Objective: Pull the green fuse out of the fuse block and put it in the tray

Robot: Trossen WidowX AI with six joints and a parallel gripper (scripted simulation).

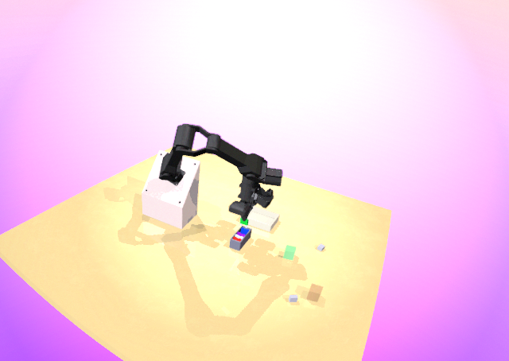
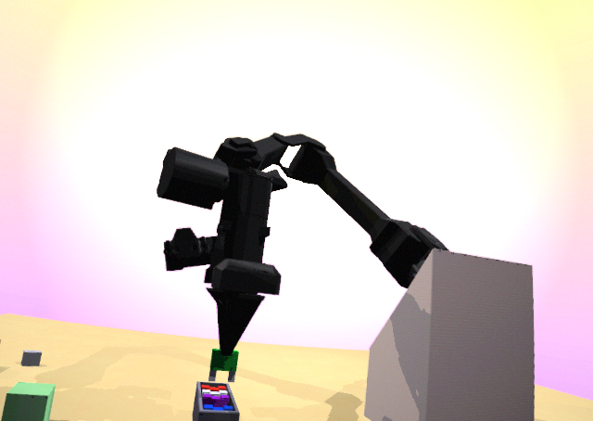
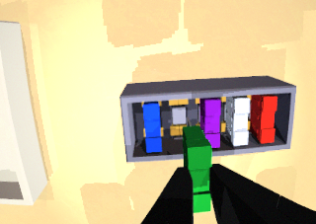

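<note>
The green fuse (image 1: pixel 244 221) (image 2: pixel 223 360) (image 3: pixel 198 156) is upright in the air above the fuse block (image 1: pixel 235 245) (image 2: pixel 216 414) (image 3: pixel 207 86); its two prongs show below it, free of the block, in the exterior view. My gripper (image 1: pixel 245 218) (image 2: pixel 227 351) (image 3: pixel 197 176) is shut on the green fuse. The block holds a blue fuse (image 3: pixel 152 126), a purple fuse (image 3: pixel 210 116), a white fuse (image 3: pixel 241 120) and a red fuse (image 3: pixel 267 119), with an empty slot between blue and purple. The white tray (image 1: pixel 262 220) (image 3: pixel 20 106) stands beside the block, past its blue end.
A light green cube (image 1: pixel 289 252) (image 2: pixel 27 401), an orange-brown cube (image 1: pixel 314 292) and two small grey blocks (image 1: pixel 320 247) (image 1: pixel 293 298) lie on the table away from the fuse block. The white arm base (image 1: pixel 168 205) (image 2: pixel 478 339) stands on the other side of the block.
</note>
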